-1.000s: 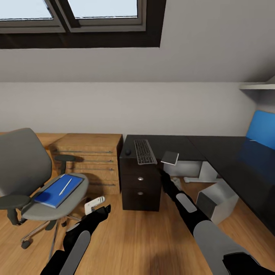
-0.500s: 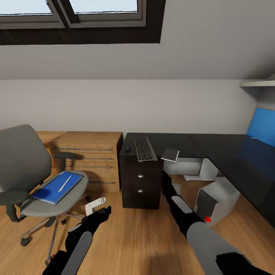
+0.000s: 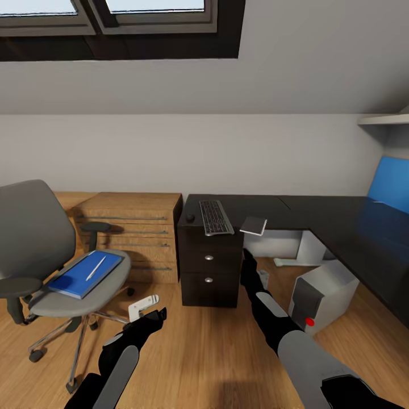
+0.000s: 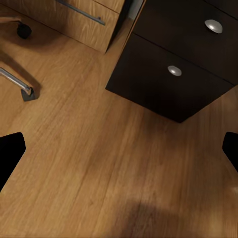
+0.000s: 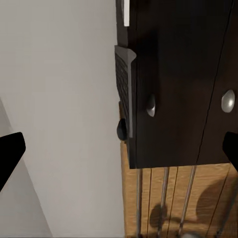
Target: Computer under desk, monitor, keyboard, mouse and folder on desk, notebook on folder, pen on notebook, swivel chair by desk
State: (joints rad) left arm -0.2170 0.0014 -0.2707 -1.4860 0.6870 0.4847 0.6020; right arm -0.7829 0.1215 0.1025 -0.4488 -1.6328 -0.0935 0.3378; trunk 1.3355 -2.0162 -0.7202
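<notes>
Right claw [image 3: 248, 262] has dropped below the desk [image 3: 295, 207] edge, apart.

Attic bedroom home office: sloped ceiling with skylight window [image 3: 113, 14] at upper left, wood floor [image 3: 210, 352], dark L-shaped desk [image 3: 318, 218] centre-right, grey swivel chair [image 3: 40, 250] at left, wooden dresser [image 3: 136, 233] against the back wall.

Your two arms are glossy black with long light-grey panels on the forearms. The left arm [image 3: 116, 363] carries a small white bracket-like block near its wrist; the right arm [image 3: 284, 335] is slimmer toward its wrist. In your wrist views, the fingertips [image 4: 10, 153] show as flat black wedges.
</notes>
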